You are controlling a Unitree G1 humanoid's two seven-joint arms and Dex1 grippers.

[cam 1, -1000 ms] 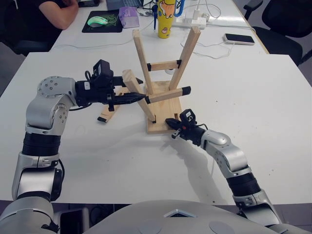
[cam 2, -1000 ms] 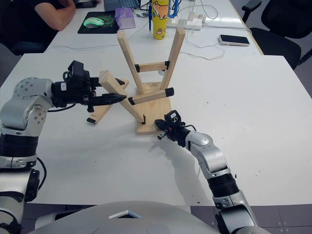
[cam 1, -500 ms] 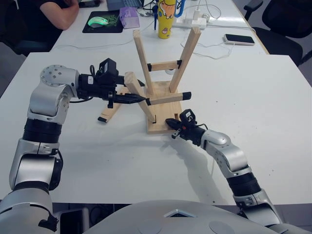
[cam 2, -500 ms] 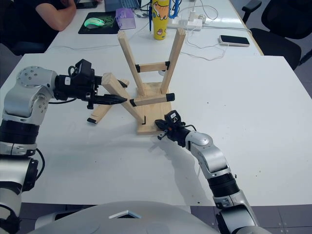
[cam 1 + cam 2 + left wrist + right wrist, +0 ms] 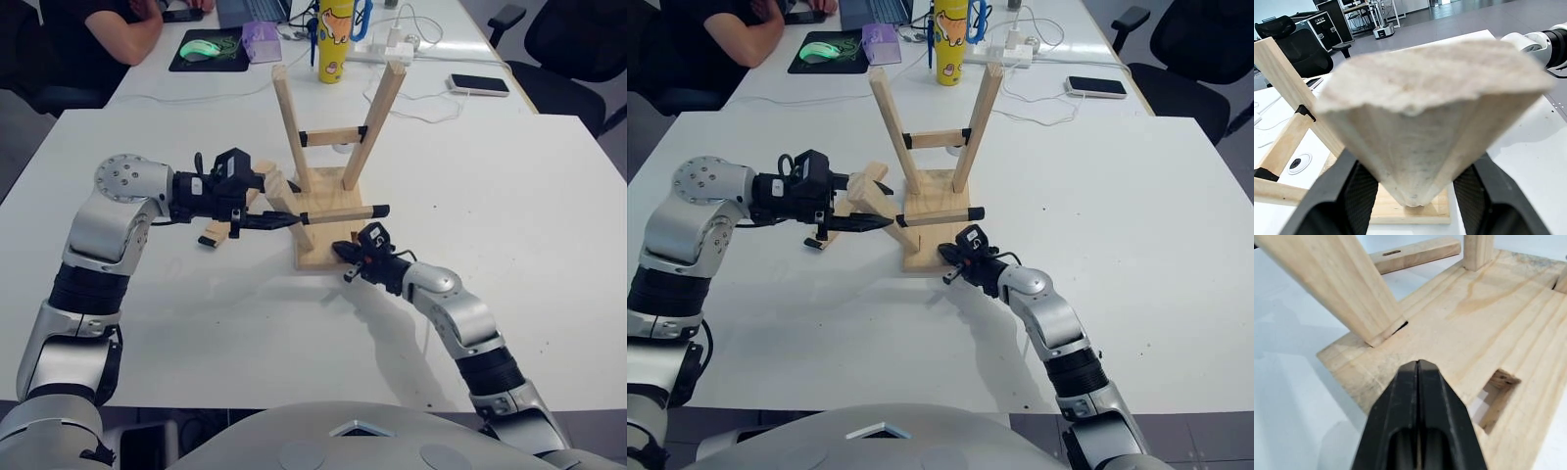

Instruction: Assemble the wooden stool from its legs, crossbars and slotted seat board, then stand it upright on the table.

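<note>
Stool seat board (image 5: 318, 253) lay on the worktop (image 5: 490, 245); my left claw (image 5: 279, 219) gripped a tilted leg (image 5: 1425, 107), and I saw my right claw (image 5: 1417, 369) closed empty at its near edge.

White table (image 5: 549, 245). Second desk (image 5: 225, 83) at 12 o'clock carries yellow cup (image 5: 335, 39), phone (image 5: 479, 84), green mouse (image 5: 199, 46). Black office chair (image 5: 578, 39) at 2 o'clock. Grey floor (image 5: 20, 147).

No legible text or numbers
</note>
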